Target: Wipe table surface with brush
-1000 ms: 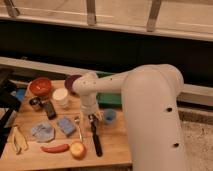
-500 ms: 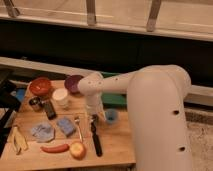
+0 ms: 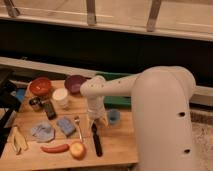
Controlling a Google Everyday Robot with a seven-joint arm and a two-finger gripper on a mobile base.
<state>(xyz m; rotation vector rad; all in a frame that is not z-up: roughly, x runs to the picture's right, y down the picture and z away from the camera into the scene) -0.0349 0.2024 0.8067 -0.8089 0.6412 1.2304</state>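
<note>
Brush (image 3: 96, 142): flat on the counter (image 3: 120, 146), long axis running 12 to 6 o'clock, near end tipped slightly toward 5.
Gripper (image 3: 96, 121): directly over the brush's far end, jaws spread wide, gripping nothing.
Fork (image 3: 78, 128): at the brush's 9 o'clock, roughly parallel.
Apple (image 3: 77, 149): at its 7 o'clock.
</note>
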